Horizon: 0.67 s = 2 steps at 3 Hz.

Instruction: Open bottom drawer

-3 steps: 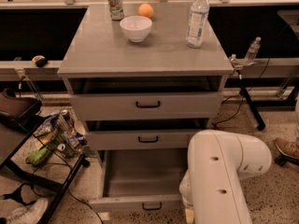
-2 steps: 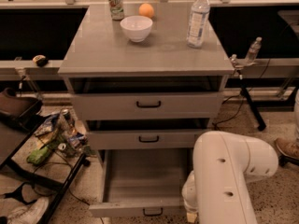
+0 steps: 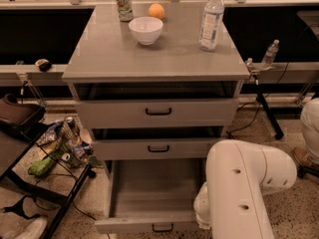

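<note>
The bottom drawer (image 3: 149, 226) of the grey cabinet (image 3: 149, 59) is pulled well out, and its plain grey interior (image 3: 152, 188) is bare. Its small black bar handle (image 3: 163, 228) sits at the lower edge of the view. My white arm (image 3: 244, 188) fills the lower right, next to the right end of the drawer front. The gripper itself is partly hidden by this arm link, so only a bit of it shows at the link's left edge. The mid-height drawer (image 3: 158, 148) and the tallest drawer (image 3: 158, 112) above it are each slightly ajar.
On the cabinet top stand a white bowl (image 3: 145, 30), an orange (image 3: 156, 11), a can (image 3: 124, 4) and a water bottle (image 3: 211, 19). A wire rack with snack bags (image 3: 60, 146) stands at the left. A stand leg (image 3: 266, 113) is on the floor at the right.
The bottom drawer has slid farther out toward the camera. My arm has shifted right and toward the camera with it.
</note>
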Tool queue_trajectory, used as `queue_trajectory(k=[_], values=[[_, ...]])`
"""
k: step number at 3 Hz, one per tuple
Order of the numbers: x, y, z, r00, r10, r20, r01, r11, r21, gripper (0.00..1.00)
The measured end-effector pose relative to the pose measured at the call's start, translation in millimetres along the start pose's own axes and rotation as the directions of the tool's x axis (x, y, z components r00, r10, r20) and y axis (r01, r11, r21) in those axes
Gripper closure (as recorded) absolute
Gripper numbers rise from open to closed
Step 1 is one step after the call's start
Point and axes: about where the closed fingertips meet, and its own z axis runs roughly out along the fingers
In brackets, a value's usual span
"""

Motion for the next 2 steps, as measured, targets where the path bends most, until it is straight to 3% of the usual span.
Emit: queue_trajectory(k=[1,2], values=[[-0.9,-1.6,-0.6,1.0,0.0,0.0,0.0,1.0,0.0,1.0],[-0.7,1.7,0.5,1.0,0.003,-0.002,-0.003,0.9999,-0.011,1.0]])
